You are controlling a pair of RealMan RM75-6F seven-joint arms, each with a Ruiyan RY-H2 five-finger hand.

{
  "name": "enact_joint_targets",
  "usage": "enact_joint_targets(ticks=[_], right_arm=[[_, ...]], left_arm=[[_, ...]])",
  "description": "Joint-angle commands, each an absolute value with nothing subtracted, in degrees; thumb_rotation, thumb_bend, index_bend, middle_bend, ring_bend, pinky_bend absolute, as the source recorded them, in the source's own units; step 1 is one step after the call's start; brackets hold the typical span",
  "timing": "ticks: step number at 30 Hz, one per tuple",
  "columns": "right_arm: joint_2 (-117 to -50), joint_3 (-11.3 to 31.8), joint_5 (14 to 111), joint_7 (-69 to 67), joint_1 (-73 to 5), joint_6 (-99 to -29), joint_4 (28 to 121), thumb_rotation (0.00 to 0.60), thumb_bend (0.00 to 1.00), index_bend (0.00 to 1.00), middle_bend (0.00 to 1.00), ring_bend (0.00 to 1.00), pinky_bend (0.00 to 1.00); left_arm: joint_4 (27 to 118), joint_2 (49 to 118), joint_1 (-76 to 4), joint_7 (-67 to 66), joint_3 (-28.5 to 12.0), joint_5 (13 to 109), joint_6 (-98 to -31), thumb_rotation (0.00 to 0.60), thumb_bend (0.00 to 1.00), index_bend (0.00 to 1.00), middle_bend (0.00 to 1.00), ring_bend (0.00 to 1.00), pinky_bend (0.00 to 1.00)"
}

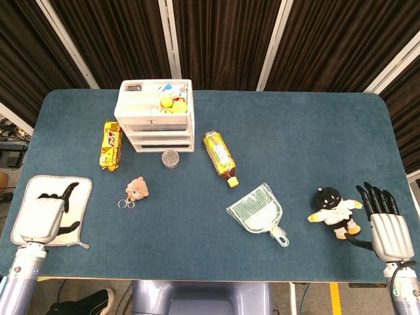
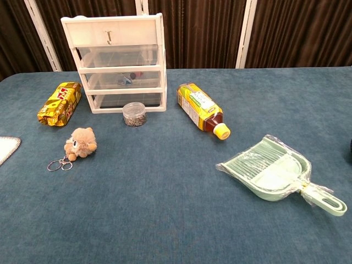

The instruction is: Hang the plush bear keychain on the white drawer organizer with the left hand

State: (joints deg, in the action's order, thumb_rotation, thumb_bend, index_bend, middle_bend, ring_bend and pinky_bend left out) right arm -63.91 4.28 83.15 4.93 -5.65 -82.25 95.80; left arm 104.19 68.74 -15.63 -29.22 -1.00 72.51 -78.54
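The small tan plush bear keychain (image 1: pixel 137 189) lies on the blue tabletop (image 1: pixel 282 131), rings (image 1: pixel 126 203) trailing toward my side, just in front of the white plastic drawer organizer (image 1: pixel 156 115). My left hand (image 1: pixel 44 216) rests over a white cloth (image 1: pixel 80 197), fingers curled in, holding nothing; the bear lies to its right and slightly ahead, far nearer it than my right hand (image 1: pixel 386 226), whose fingers are extended and empty.
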Motion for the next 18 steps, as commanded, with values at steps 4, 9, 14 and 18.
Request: enact_joint_targets(ticks=[4,9,14,18], right_arm=[[-63.81,4.20,83.73,4.62,-5.62,-82.55,96.00,0.600,0.05,0.02,0.00,0.00,0.00],[-63.83,4.23,83.67,4.50,-5.74,-82.35,96.01,0.600,0.05,0.02,0.00,0.00,0.00],[-63.80,4.23,83.56,4.32,-5.76,-82.24,95.96,0.600,0.05,0.02,0.00,0.00,0.00],[-63.79,4.20,83.65,4.20,-5.83,-82.16,95.93,0.600,0.05,0.02,0.00,0.00,0.00]], left_arm=[[100.39,72.95,-18.20,-36.17,-2.17,66.12,-74.10,0.600,0.18,0.34,0.93,0.86,0.75],[97.28,77.03,-20.44,-41.07,-4.33,59.11,-71.67,0.600,0.20,0.38,0.94,0.87,0.76],[94.49,81.56,-22.94,-43.93,-6.66,53.74,-70.22,0.600,0.22,0.39,0.94,0.87,0.76],[91.57,85.49,-25.09,-45.78,-7.80,51.56,-69.44,0.600,0.24,0.40,0.94,0.87,0.76]])
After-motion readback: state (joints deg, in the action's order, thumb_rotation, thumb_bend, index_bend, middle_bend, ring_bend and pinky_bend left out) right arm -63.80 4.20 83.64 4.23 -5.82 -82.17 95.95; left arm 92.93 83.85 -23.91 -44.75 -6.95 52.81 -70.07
